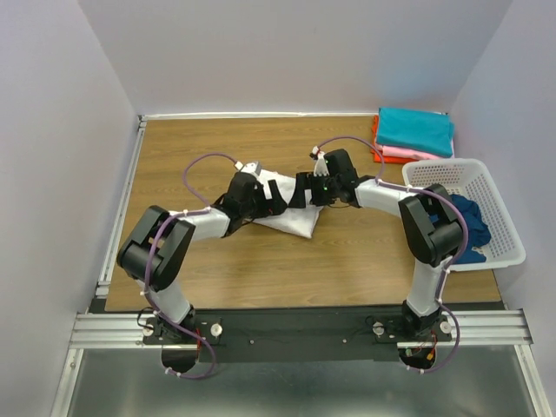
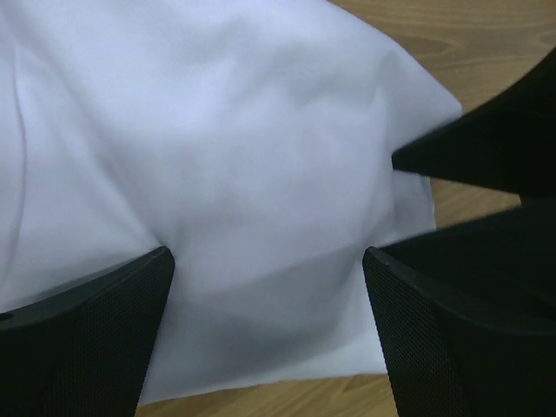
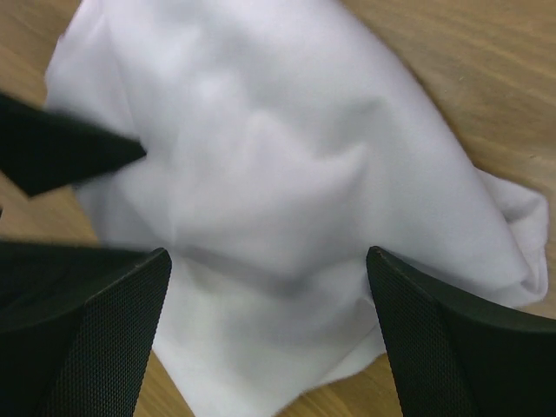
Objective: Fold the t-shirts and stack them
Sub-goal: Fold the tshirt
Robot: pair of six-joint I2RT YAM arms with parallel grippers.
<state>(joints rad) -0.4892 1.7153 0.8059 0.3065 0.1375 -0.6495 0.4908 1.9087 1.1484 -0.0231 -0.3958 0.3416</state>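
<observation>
In the middle of the top view, the left tool (image 1: 268,196) has its fingers spread wide, gripping nothing, low over the crumpled white t-shirt (image 1: 291,221) on the counter (image 1: 174,156). Just right of it, the right tool (image 1: 306,193) is spread open over the same cloth. At upper right, a teal t-shirt (image 1: 415,129) tops a pink t-shirt (image 1: 408,154) and an orange t-shirt (image 1: 376,139). At right, a dark blue t-shirt (image 1: 469,221) lies in the basket (image 1: 469,167).

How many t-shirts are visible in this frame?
5. A white shirt in the middle; a teal shirt, pink shirt and orange shirt stacked in the far right corner; a dark blue shirt in the basket. Others may be hidden under it.
</observation>
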